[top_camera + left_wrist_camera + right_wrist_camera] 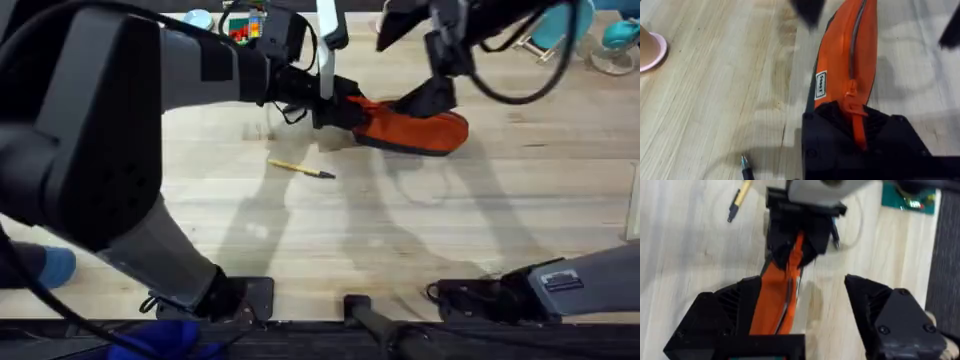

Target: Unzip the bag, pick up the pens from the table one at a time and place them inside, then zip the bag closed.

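While my left gripper [857,132] clamps down on the near end of the bag [415,128], I can see its black fingers pinched over the orange zipper tape in the left wrist view, right where the zipper line runs into them. From the right wrist camera that same gripper shows as a dark block biting the far end of the orange pouch. My right gripper [805,310] sits at the other end with its fingers spread wide; the bag's end lies beside one finger [720,315], and I can't tell whether it touches, while the other finger stands off over bare wood. The bag lies on the table [450,230], far from the arm bases, just right of centre, stretched lengthwise between the two grippers. The zipper looks open along the stretch I can see. The yellow pen [300,168] lies on the planks nearer to me than the bag's left end, dark tip pointing right. In the left wrist view, a dark pen tip [746,167] peeks in beside the gripper, and a small tan cup [650,47] stands at the edge.
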### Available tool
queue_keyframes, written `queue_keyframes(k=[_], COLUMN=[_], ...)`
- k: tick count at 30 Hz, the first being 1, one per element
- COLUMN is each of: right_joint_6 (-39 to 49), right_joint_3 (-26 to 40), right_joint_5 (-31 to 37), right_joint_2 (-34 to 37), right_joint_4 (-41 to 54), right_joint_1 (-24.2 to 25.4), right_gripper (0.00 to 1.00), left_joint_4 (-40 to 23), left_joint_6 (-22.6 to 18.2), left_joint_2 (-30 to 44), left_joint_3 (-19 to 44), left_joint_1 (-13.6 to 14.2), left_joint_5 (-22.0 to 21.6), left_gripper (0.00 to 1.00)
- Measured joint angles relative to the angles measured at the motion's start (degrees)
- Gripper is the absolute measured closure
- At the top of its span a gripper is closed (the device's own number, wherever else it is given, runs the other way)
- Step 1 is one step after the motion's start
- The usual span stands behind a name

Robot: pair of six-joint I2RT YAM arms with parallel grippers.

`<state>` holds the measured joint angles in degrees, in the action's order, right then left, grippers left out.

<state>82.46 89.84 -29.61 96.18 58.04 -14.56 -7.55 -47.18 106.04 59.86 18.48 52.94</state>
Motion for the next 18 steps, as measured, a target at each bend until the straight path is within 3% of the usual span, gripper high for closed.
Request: queue_keyframes(k=[6, 11, 18], right_joint_6=[-3.1, -10.6, -20.5], right_joint_3=[0.0, 0.0, 0.0], right_joint_5=[0.0, 0.0, 0.0], right_joint_2=[-2.0, -2.1, -2.1], right_joint_4=[2.8, 3.3, 3.5], right_joint_1=[6.2, 11.2, 13.2], right_gripper=[0.005, 0.004, 0.004], left_joint_4=[0.0, 0.0, 0.0], left_joint_6=[0.0, 0.0, 0.0], left_joint_2=[0.0, 0.0, 0.0], left_joint_3=[0.0, 0.0, 0.0], left_joint_1=[0.0, 0.0, 0.0], left_joint_5=[0.0, 0.0, 0.0], left_gripper=[0.958, 0.958, 0.958])
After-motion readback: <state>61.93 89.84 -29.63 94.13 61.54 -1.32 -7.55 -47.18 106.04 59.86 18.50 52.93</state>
